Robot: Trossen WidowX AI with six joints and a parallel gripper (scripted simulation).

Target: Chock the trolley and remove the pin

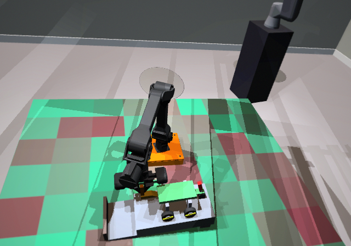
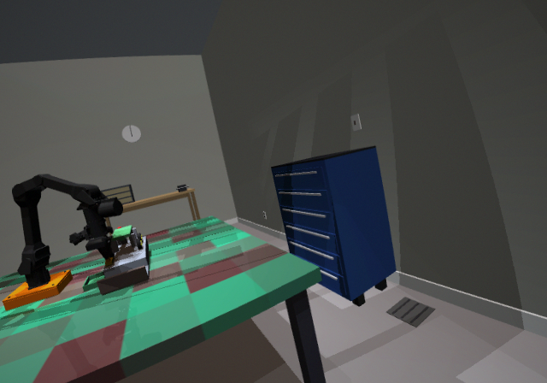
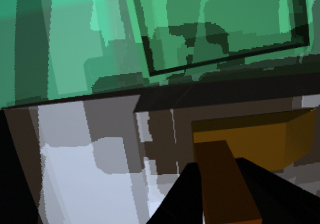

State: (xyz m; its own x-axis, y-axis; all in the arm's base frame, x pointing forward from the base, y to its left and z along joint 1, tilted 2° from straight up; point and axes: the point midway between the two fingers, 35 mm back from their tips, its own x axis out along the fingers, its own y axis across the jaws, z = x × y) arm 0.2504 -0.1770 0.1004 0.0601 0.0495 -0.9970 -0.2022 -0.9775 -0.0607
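My gripper (image 1: pixel 141 187) (image 3: pixel 215 170) is shut on the orange handle of the yellow chock (image 1: pixel 149 194) (image 3: pixel 250 140). The chock is low over or on the far side of the pale ramp (image 1: pixel 149 213) (image 2: pixel 130 260) (image 3: pixel 80 189), downhill of the trolley. Its uphill end is close to the deck edge; the far wheels are hidden, so contact cannot be told. The trolley (image 1: pixel 177 191) (image 2: pixel 122 232), with a green deck, stands on the ramp. The red-headed stop pin (image 1: pixel 199 184) stands upright at its uphill end. The green tray (image 3: pixel 140 44) lies behind the ramp.
A brown end board (image 1: pixel 105 217) stands at the ramp's low end. The arm's orange base plate (image 1: pixel 173 152) (image 2: pixel 57 285) is behind the ramp. A blue drawer cabinet (image 2: pixel 357 220) stands beyond the table, and a dark pedestal (image 1: pixel 259 61) stands behind it.
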